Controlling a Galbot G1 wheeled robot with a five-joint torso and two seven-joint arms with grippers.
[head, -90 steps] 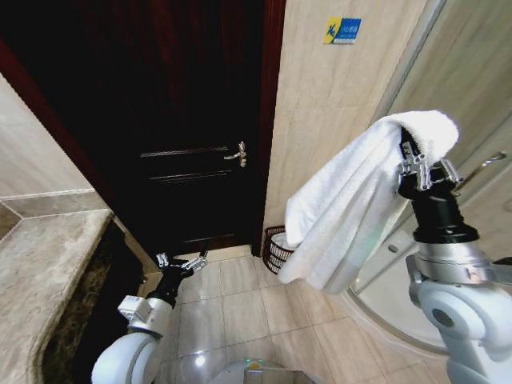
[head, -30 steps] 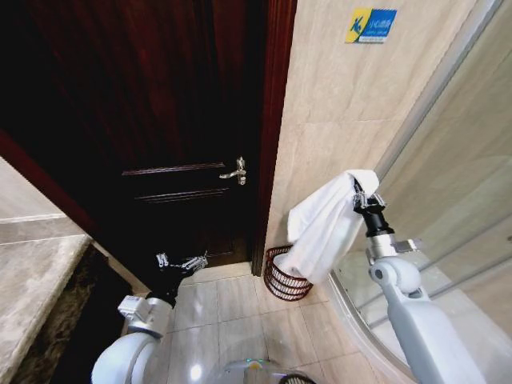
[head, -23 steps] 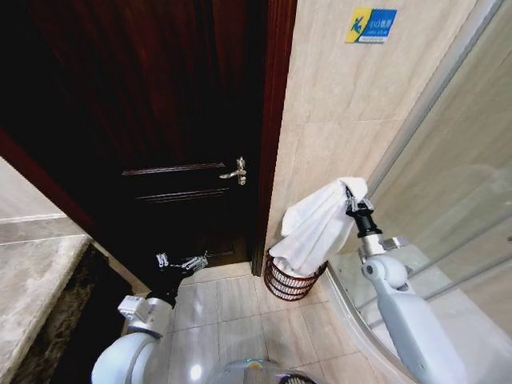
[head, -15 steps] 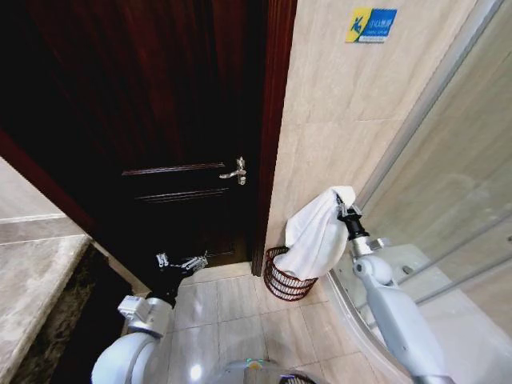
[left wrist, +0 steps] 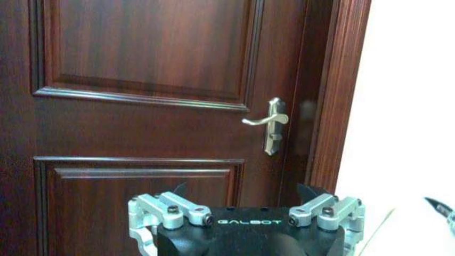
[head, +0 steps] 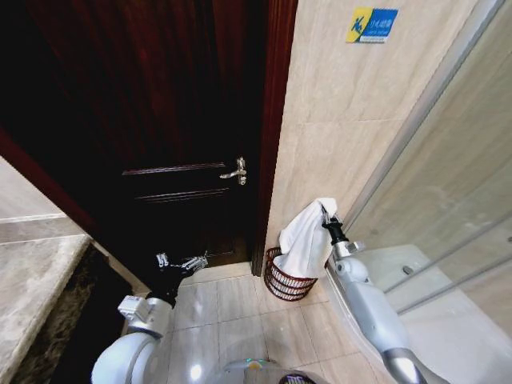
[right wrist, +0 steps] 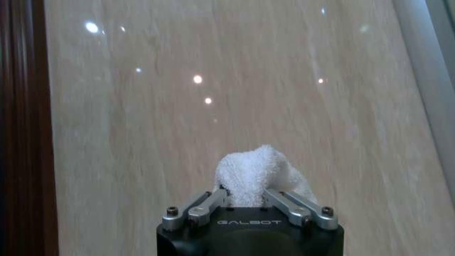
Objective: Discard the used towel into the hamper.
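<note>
White towel [head: 306,236] now lower, over hamper [head: 286,279]

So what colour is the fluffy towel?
White: the fluffy terry towel shows best in the head view.

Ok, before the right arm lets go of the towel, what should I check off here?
1. Right tool shut on the towel: ok.
2. Towel hangs above the hamper: ok.
3. Towel's lower end inside the hamper's rim: cannot tell.
4. Hamper upright on the floor by the wall: ok.
5. Left tool parked low near the door, apart from the hamper: ok.
</note>
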